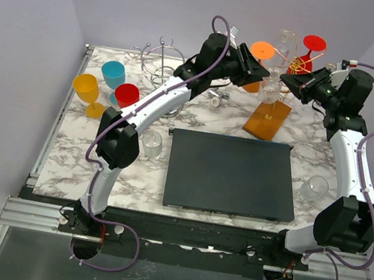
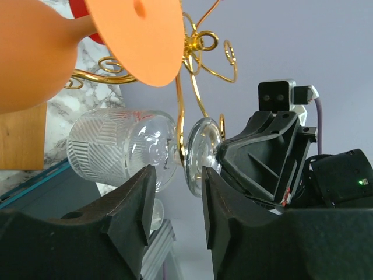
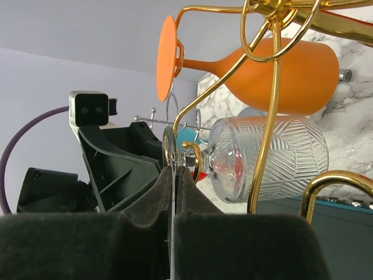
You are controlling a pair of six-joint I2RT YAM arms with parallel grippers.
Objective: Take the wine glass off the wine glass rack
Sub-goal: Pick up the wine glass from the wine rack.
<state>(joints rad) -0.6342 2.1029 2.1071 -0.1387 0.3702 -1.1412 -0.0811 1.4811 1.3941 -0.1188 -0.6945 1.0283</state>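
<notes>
A white-and-grey marble-patterned table (image 1: 61, 154) stands between pale lavender walls (image 1: 19, 23), with a dark grey rectangular mat (image 1: 228, 173) lying at its middle. Just behind the mat's far right corner sits the wine glass rack (image 1: 268, 118), its wooden base on the marble.

The clear cut-pattern wine glass (image 2: 119, 149) hangs on the rack, its stem in a gold hook. An orange wine glass (image 1: 263, 51) and a red wine glass (image 1: 314, 43) hang higher on the same rack.

From above, both grippers crowd the rack and mask its wire stem. The left gripper (image 2: 178, 210) is released, its fingers apart on either side of the clear glass's stem. The right gripper (image 3: 173, 175) is clenched, tips together at the rim of that glass's foot. Whether they nip the rim is hard to make out.

At the far left, a yellow goblet (image 1: 86, 86), a blue goblet (image 1: 113, 73) and a red goblet (image 1: 127, 93) cluster near a chrome wire stand (image 1: 161, 63). Their insides cannot be made out. Two clear tumblers (image 1: 151, 145) (image 1: 316, 186) flank the mat.
</notes>
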